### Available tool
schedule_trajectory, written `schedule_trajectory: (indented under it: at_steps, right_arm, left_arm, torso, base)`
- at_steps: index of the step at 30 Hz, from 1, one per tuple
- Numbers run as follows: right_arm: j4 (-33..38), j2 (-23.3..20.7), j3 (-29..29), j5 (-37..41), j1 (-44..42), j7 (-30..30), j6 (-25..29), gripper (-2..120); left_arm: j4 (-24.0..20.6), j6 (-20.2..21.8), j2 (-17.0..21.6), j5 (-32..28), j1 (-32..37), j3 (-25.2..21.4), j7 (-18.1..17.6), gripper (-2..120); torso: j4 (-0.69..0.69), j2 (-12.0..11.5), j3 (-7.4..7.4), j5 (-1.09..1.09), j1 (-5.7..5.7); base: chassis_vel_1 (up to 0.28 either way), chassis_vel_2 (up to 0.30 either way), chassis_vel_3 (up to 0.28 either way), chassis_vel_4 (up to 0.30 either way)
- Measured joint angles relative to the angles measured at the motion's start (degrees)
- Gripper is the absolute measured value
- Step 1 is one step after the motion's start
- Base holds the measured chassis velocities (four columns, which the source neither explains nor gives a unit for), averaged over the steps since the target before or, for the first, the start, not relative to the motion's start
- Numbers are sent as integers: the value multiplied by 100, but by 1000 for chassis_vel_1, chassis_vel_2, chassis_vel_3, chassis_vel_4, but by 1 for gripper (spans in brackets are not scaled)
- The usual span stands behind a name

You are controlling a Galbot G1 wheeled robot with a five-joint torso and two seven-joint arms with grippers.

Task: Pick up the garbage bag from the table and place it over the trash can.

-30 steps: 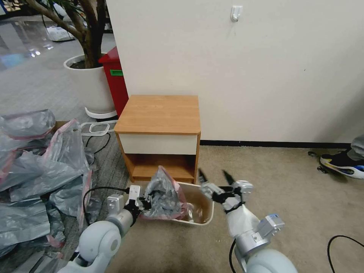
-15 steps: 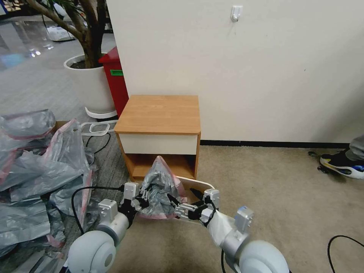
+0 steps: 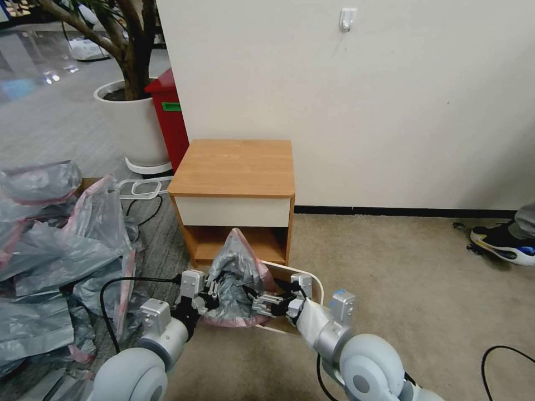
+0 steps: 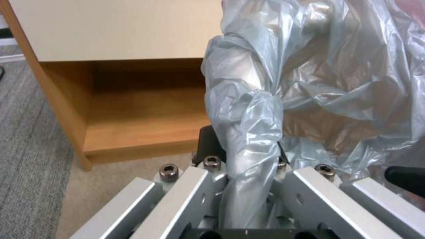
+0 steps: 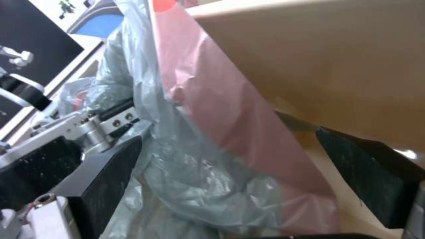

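Carpeted floor is seen under the trash can (image 3: 315, 285) — the garbage bag (image 3: 237, 273) is pinched by the left gripper (image 3: 207, 293) above it, and the right gripper (image 3: 267, 303), jaws spread, has been brought against the bag.

Garbage bag (image 3: 235, 275): thin grey translucent plastic, pink-red rim band, crumpled, peaked upward, lower centre of frame, over left half of trash can.
Trash can (image 3: 312, 281): cream-white, rolled rim, on carpet, lower centre, just in front of table.
Table (image 3: 234, 167): light-brown wood, white drawer front, open lower shelf, frame centre, against wall.
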Motion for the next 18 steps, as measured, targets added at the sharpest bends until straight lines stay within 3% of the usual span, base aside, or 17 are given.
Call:
schedule_trajectory:
  at_steps: [8, 18]
  right_arm:
    - [-57, 34, 42, -87, 55, -74, 66, 78]
    - [-109, -102, 28, -257, -7, -158, 124, 41]
  left_arm:
    - [30, -39, -5, 4, 78, 6, 16, 3]
    - [62, -92, -20, -9, 30, -18, 13, 3]
  torso:
    - [0, 0, 0, 0, 0]
    - [0, 0, 0, 0, 0]
  base:
    - [0, 0, 0, 0]
    - [0, 0, 0, 0]
